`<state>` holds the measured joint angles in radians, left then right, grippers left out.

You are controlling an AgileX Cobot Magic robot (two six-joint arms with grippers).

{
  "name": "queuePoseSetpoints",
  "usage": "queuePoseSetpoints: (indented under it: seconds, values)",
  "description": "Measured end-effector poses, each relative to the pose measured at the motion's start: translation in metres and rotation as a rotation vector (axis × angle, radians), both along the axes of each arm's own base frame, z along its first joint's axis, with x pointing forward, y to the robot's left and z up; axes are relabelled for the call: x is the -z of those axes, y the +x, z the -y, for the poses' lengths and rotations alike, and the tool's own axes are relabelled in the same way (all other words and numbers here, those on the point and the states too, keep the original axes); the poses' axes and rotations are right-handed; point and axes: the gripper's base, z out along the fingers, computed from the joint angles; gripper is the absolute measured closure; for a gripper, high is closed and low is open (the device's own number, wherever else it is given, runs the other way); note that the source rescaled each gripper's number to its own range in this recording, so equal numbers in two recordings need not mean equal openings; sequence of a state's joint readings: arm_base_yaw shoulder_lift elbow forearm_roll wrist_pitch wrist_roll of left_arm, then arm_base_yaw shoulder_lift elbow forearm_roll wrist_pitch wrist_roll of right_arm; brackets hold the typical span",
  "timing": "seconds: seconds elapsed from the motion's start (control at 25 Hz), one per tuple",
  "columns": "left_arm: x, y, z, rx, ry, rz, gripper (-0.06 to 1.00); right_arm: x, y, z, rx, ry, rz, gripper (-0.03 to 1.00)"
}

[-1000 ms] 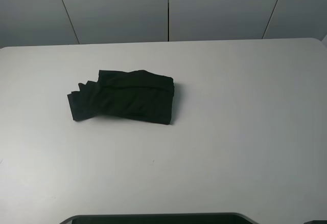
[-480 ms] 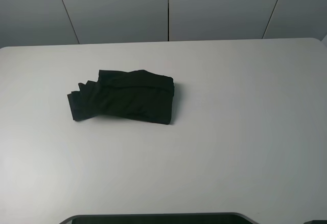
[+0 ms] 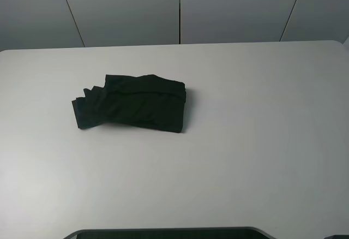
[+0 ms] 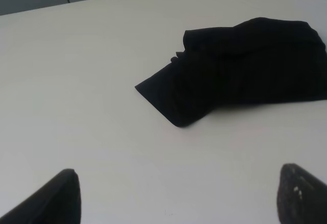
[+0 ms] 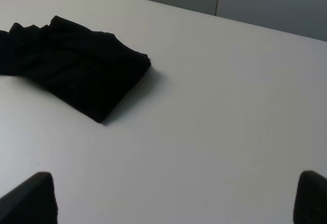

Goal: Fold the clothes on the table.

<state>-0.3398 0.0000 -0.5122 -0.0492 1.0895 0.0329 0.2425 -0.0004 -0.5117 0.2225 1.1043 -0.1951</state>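
The clothes point(image 3: 131, 103) lie as a compact black folded bundle on the white table point(image 3: 262, 113), left of centre, with layered edges stepping out at its left end. No print or label shows. The same bundle appears in the left wrist view as the clothes point(image 4: 240, 68) and in the right wrist view as the clothes point(image 5: 71, 65). My left gripper point(image 4: 176, 196) is open, well back from the bundle, with only bare table between its fingertips. My right gripper point(image 5: 176, 198) is open too, apart from the bundle. Neither arm shows in the exterior high view.
Grey wall panels point(image 3: 180, 10) stand behind the table's far edge. A dark strip point(image 3: 163, 232) runs along the near edge of the exterior high view. White tabletop extends to the right of and in front of the bundle.
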Motion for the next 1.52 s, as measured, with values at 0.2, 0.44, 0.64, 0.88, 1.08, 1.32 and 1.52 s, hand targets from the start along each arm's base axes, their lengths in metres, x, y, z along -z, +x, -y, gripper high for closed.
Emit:
queuePoseSetpoints:
  seconds: [0.2, 0.44, 0.64, 0.88, 1.08, 1.32, 1.52]
  values:
    - [0.0000, 0.0000, 0.0001, -0.012, 0.000, 0.000, -0.05, 0.0000, 0.0001, 0.0002, 0.001, -0.002, 0.000, -0.03]
    - [0.0000, 0.0003, 0.0014, -0.166, -0.003, -0.001, -0.05, 0.0001, 0.0003, 0.0001, 0.016, -0.003, 0.001, -0.03]
    - [0.0000, 0.0006, 0.0021, -0.261, -0.003, -0.001, -0.05, 0.0001, 0.0029, -0.0016, 0.178, -0.005, 0.001, -0.03]
    - [0.0000, 0.0006, 0.0022, -0.269, -0.003, -0.001, -0.05, 0.0002, 0.0053, -0.0019, 0.315, -0.014, 0.002, -0.03]
    - [0.0000, 0.0006, 0.0022, -0.269, -0.003, -0.001, -0.05, 0.0001, 0.0054, -0.0016, 0.316, -0.017, 0.004, -0.03]
    - [0.0000, 0.0006, 0.0023, -0.256, -0.005, -0.001, -0.05, 0.0001, 0.0054, -0.0016, 0.315, -0.018, 0.004, -0.03]
    - [0.0000, 0.0005, 0.0025, -0.236, -0.006, -0.002, -0.05, 0.0001, 0.0054, -0.0016, 0.315, -0.018, 0.004, -0.03]
